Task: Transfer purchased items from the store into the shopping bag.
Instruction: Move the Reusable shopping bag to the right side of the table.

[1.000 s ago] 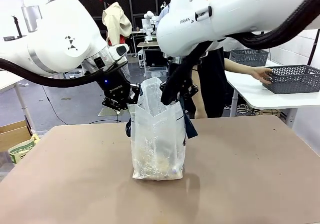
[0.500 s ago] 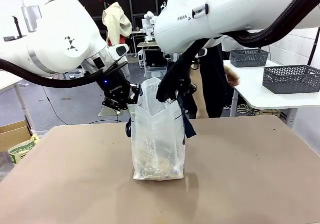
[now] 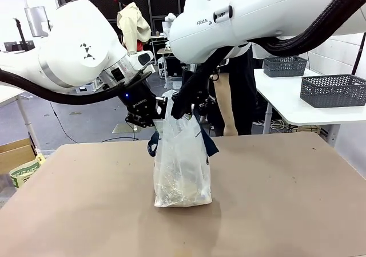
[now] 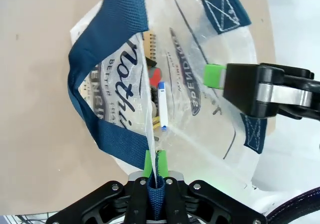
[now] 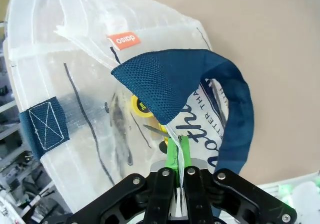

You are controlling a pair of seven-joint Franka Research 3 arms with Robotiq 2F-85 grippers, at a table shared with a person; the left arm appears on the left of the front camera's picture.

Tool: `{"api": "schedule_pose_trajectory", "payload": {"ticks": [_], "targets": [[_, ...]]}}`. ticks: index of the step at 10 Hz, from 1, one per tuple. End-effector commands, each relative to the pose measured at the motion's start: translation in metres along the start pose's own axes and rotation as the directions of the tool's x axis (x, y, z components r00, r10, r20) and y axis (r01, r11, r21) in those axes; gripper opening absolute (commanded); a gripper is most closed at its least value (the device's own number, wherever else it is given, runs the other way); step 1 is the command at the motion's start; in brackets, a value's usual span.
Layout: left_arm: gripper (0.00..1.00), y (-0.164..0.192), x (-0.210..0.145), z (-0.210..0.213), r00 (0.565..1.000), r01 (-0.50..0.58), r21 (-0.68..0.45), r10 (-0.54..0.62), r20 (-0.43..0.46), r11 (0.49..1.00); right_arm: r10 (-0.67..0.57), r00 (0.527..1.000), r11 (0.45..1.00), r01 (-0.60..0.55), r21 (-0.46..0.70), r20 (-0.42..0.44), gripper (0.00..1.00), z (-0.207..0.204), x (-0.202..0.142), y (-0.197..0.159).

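Shopping bag (image 3: 182, 171) stands upright in the middle of the brown surface (image 3: 286, 211). My left hand (image 3: 155, 118) and right hand (image 3: 184, 114) pinch its top from both sides.

From my left wrist, my left hand (image 4: 156, 163) is clenched on the rim by a blue strap (image 4: 107, 59).

From my right wrist, my right hand (image 5: 178, 148) is clenched on the rim too.

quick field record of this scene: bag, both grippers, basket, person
shopping bag: upright on the brown table, translucent, small items inside
left gripper: shut on the bag's rim and a navy strap
right gripper: shut on the opposite rim, at the other strap's base
contents seen: white pen, yellow roll
dark grey basket: on the white side table, apart from the bag; a second one behind it
person: standing beyond the table
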State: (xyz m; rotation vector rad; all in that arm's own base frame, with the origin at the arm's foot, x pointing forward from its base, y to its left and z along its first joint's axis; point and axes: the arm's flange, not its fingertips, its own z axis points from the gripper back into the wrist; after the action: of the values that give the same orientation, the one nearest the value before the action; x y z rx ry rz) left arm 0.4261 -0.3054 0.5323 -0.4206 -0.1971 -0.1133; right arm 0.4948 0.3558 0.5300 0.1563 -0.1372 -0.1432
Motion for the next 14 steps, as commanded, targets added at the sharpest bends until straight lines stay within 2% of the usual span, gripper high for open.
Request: {"api": "schedule_pose_trajectory", "payload": {"ticks": [1, 4, 7, 11, 12, 13, 14], "targets": [[0.0, -0.001, -0.001, 0.003, 1.0, 0.024, -0.062, -0.023, 0.016, 0.998, -0.003, 1.0, 0.999, 0.003, 0.047, 0.012, 0.0, -0.008, -0.005, -0.002], [0.0, -0.004, 0.002, 0.002, 0.999, 0.032, -0.073, -0.031, 0.018, 0.997, -0.008, 1.0, 0.998, 0.006, 0.068, 0.023, 0.0, -0.01, -0.007, 0.002], [0.0, -0.004, 0.009, -0.009, 0.996, 0.042, -0.028, -0.039, 0.083, 0.999, -0.005, 1.0, 0.996, 0.004, 0.093, 0.008, 0.0, -0.008, -0.012, 0.006], [0.0, -0.006, 0.014, -0.014, 0.993, 0.041, -0.02, -0.039, 0.114, 0.999, -0.019, 1.0, 0.996, 0.017, 0.09, 0.013, 0.0, -0.005, -0.017, 0.008], [0.0, -0.004, 0.012, -0.017, 0.997, 0.025, -0.03, -0.023, 0.069, 0.999, -0.02, 1.0, 0.996, 0.019, 0.092, 0.01, 0.0, -0.004, -0.017, 0.008], [0.0, -0.004, 0.012, -0.017, 0.997, 0.025, -0.03, -0.023, 0.069, 0.999, -0.021, 1.0, 0.995, 0.02, 0.094, 0.009, 0.0, -0.004, -0.017, 0.009], [0.06, -0.004, 0.012, -0.019, 0.997, 0.028, -0.028, -0.026, 0.073, 0.999, -0.019, 1.0, 0.995, 0.018, 0.096, 0.006, 0.0, -0.005, -0.015, 0.009]]}}
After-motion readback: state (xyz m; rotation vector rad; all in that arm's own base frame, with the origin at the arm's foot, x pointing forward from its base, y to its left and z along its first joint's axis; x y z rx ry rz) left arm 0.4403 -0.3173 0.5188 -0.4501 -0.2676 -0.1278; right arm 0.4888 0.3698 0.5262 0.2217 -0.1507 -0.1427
